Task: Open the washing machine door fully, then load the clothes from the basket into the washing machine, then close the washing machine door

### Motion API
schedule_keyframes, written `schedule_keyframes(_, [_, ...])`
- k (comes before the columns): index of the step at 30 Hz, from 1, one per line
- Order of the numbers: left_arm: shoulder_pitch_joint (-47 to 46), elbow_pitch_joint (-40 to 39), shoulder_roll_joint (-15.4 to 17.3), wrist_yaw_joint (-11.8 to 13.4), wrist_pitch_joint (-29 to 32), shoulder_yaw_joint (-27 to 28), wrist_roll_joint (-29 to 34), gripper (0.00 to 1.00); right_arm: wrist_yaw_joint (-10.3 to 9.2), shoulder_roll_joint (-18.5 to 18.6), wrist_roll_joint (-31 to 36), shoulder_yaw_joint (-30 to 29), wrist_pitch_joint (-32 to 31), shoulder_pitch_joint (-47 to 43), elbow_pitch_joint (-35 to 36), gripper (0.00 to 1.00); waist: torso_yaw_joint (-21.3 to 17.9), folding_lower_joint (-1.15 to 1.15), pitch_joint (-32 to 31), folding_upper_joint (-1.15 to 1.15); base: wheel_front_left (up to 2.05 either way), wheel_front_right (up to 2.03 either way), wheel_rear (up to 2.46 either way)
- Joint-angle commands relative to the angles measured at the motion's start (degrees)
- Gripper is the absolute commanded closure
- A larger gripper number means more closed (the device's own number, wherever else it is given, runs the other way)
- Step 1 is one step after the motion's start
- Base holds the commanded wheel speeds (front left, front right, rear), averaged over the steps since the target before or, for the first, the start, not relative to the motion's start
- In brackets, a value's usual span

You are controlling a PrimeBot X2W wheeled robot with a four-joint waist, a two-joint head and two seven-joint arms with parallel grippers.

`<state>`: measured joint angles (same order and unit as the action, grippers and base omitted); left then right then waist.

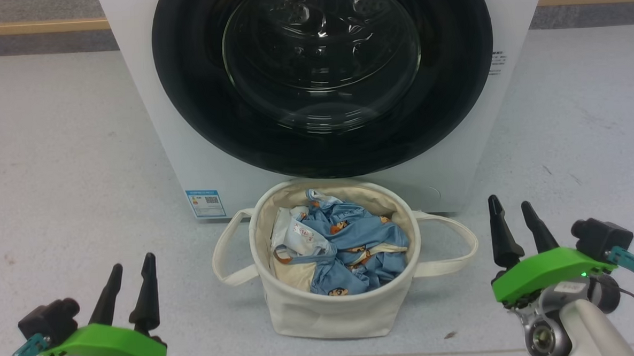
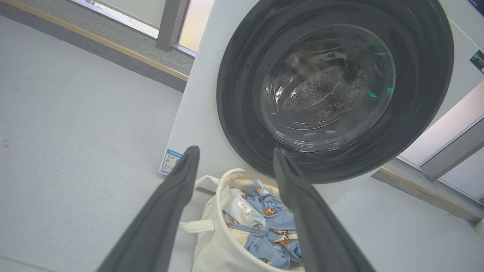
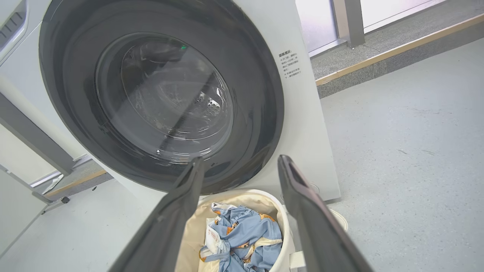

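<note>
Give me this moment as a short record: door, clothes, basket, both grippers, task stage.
washing machine door: shut on the washing machine
clothes: heaped inside the basket
basket position: upright on the floor, just in front of the machine, below the door
left gripper: open, empty, left of basket
right gripper: open, empty, right of basket
stage: door not yet opened

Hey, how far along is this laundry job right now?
Nothing looks done yet: the washing machine door is shut. Nothing is in hand: both sets of jaws stand open and empty, one on either side of the basket. Left to do: open the door, load the clothes heaped in the basket, then close the door.
</note>
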<state>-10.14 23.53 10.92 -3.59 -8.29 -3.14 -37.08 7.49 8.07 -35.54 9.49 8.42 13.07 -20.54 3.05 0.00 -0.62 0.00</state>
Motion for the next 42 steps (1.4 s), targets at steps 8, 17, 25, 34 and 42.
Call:
schedule_keyframes(8, [-4.51, -0.54, 2.51, -0.42, -2.27, 1.39, 6.68, 0.00, 0.00, 1.56, 6.27, 2.43, 2.24, 4.60, 1.17, 0.00, 0.26, 0.00, -0.23, 0.00, 0.00, 0.00, 0.00])
schedule_keyframes(17, [-5.35, -0.20, 3.08, -0.57, -3.64, 1.77, 11.79, 0.00, 0.00, 2.20, 11.05, 3.87, 3.58, 5.59, 0.39, 0.00, 0.54, 0.00, -0.41, 0.00, 0.00, 0.00, 0.00])
schedule_keyframes(25, [-6.20, 0.09, 3.77, -0.67, -5.01, 1.78, 17.45, 0.00, 0.00, 2.79, 15.81, 5.10, 4.92, 6.68, 0.05, 0.00, 0.84, 0.00, -0.41, 0.00, 0.00, 0.00, 0.00])
schedule_keyframes(34, [-7.25, 0.93, 4.54, -0.73, -6.71, 1.57, 24.43, 0.00, 0.00, 3.61, 21.63, 6.51, 6.58, 7.83, -0.30, 0.00, 1.39, 0.00, -0.46, 0.00, 0.00, 0.00, 0.00])
schedule_keyframes(42, [-7.18, 0.85, 4.43, -0.85, -6.71, 2.21, 24.75, 0.00, 0.00, 3.50, 21.21, 6.25, 6.58, 7.52, -0.55, 0.00, 1.35, 0.00, -0.41, 0.00, 0.00, 0.00, 0.00])
